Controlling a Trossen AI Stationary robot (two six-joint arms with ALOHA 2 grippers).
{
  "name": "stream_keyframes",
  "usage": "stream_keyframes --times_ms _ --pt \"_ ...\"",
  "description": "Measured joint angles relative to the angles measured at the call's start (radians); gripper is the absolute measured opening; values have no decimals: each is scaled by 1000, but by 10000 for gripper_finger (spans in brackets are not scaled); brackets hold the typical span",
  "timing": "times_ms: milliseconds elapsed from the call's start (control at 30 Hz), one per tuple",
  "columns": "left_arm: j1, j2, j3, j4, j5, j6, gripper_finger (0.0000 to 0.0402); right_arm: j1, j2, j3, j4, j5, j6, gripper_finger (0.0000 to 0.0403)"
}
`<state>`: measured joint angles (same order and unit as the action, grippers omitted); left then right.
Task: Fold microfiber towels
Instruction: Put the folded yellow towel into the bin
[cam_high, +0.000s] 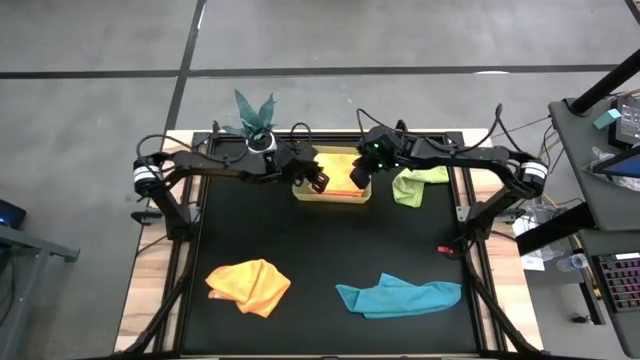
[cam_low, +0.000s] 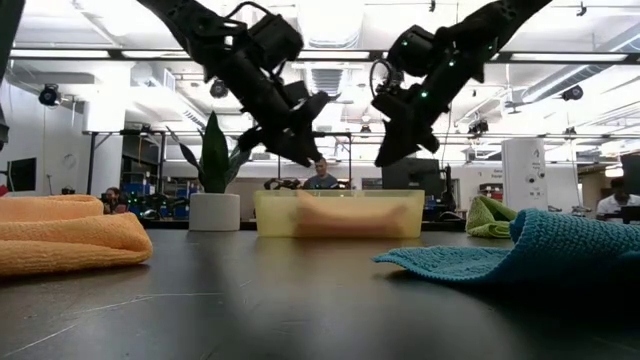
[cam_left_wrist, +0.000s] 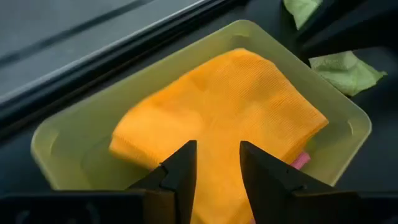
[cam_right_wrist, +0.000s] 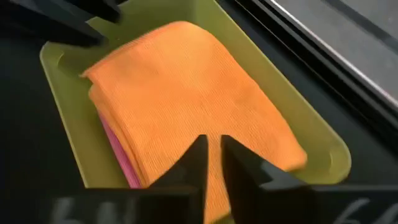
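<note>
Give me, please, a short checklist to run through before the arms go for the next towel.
1. Folded orange towel lies inside the bin, over a pink one: ok.
2. Left gripper empty, jaws apart, above the bin: ok.
3. Right gripper empty, jaws nearly together, above the bin: ok.
4. Green towel beside the bin is unfolded: not ok.
5. Loose orange towel and teal towel at the table's near side are unfolded: not ok.
6. Pink towel's fold is neat: cannot tell.
</note>
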<state>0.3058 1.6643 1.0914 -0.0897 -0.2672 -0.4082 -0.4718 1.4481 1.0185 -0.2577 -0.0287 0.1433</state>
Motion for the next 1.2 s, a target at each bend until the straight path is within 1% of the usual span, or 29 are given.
stream_keyframes --times_ms 67,167,300,433,600,833,1200 --pt "6 30 33 1 1 45 90 0 30 42 -11 -3 -35 15" --pt "31 82 88 -5 13 115 60 -8 84 137 -72 -5 -75 11" --pt "58 144 123 -22 66 154 11 -20 178 257 -167 2 -125 11" --pt "64 178 118 -31 75 158 6 -29 262 323 -224 4 -145 11" --pt "65 189 110 -82 75 162 1 -31 315 321 -243 18 -149 11" --pt "59 194 95 -85 74 155 1 -31 319 279 -243 64 -144 11" --pt "59 199 77 -86 74 152 1 -31 319 223 -232 82 -144 11"
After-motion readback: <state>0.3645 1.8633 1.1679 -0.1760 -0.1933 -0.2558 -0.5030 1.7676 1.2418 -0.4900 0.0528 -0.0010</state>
